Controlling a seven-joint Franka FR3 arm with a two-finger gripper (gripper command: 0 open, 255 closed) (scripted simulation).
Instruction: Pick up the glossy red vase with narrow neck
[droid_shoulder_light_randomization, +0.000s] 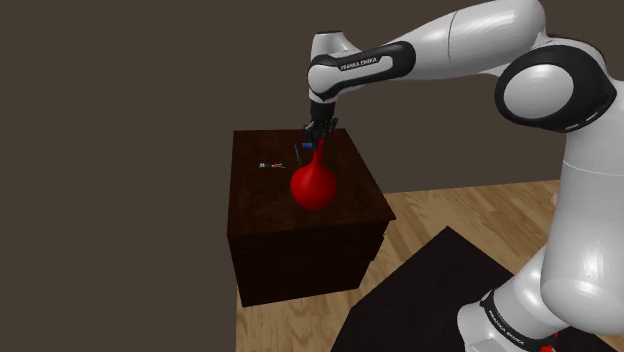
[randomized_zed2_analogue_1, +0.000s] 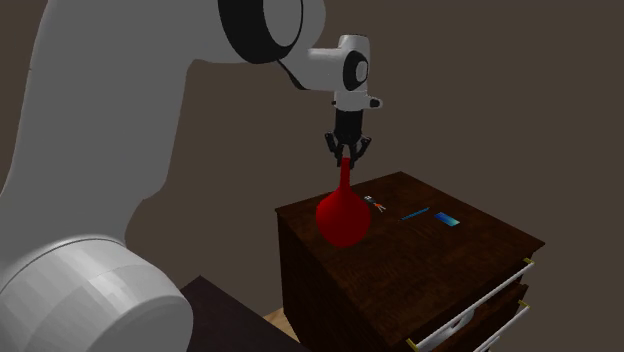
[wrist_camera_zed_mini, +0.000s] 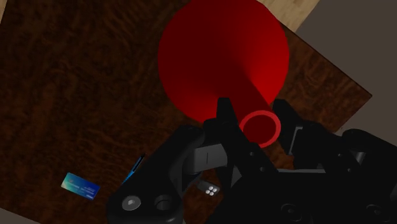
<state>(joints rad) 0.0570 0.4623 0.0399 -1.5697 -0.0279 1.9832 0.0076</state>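
Note:
The glossy red vase (droid_shoulder_light_randomization: 312, 187) has a round body and a long narrow neck. It is over the dark wooden dresser top (droid_shoulder_light_randomization: 262, 195), near the edge closest to the arm. My black gripper (droid_shoulder_light_randomization: 318, 138) comes down from above and is shut on the top of the neck. In the second exterior view the gripper (randomized_zed2_analogue_1: 347, 156) clasps the neck well above the vase's body (randomized_zed2_analogue_1: 343, 220). In the wrist view the fingers (wrist_camera_zed_mini: 224, 113) clamp both sides of the vase's open mouth (wrist_camera_zed_mini: 259, 128). I cannot tell whether the base touches the wood.
A blue card (randomized_zed2_analogue_1: 448, 220), a blue pen (randomized_zed2_analogue_1: 415, 213) and a small multicoloured item (randomized_zed2_analogue_1: 377, 203) lie on the dresser (randomized_zed2_analogue_1: 450, 265) beyond the vase. Drawer fronts with handles (randomized_zed2_analogue_1: 470, 315) face the second exterior view's right. A dark rug (droid_shoulder_light_randomization: 430, 290) covers the wooden floor (droid_shoulder_light_randomization: 450, 205).

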